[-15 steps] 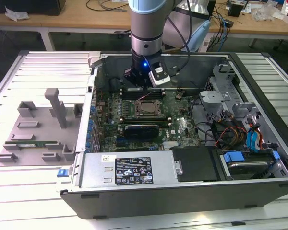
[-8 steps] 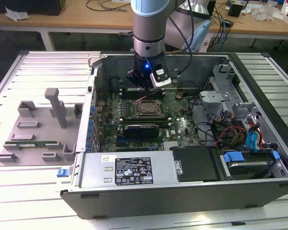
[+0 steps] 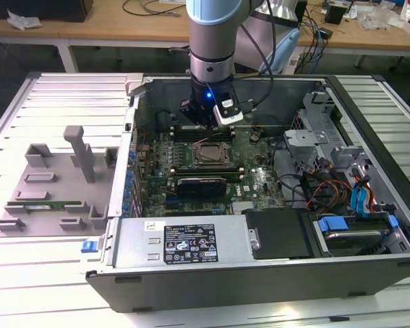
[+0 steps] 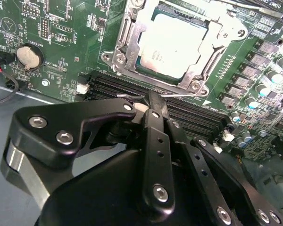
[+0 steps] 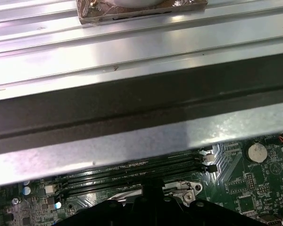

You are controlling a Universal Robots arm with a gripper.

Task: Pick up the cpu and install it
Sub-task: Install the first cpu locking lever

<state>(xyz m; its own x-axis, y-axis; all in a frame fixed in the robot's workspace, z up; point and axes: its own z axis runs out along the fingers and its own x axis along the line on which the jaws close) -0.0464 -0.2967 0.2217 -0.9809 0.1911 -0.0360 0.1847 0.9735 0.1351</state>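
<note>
The cpu (image 4: 172, 44) is seen seated flat in the socket (image 4: 127, 52) mid-motherboard, with the gripper (image 4: 153, 101) closed on nothing just beside it over the memory slots (image 4: 193, 113); judged light, rigid, slick-topped and fragile underneath, best gripped by opposite edges.

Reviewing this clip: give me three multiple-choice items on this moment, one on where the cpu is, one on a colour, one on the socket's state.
1. Where is the cpu?
A. in the motherboard socket
B. on the grey tray
C. on the power supply

2. What colour is the motherboard?
A. blue
B. green
C. red

3. How does the socket frame stand?
A. clamped over the chip
B. removed
C. open, chip top bare

Answers: 1 A, the silvery plate sits inside the frame; 2 B, in both wrist views; 3 A, the frame covers the plate's edges. The gripper hangs beside the memory slots.
</note>
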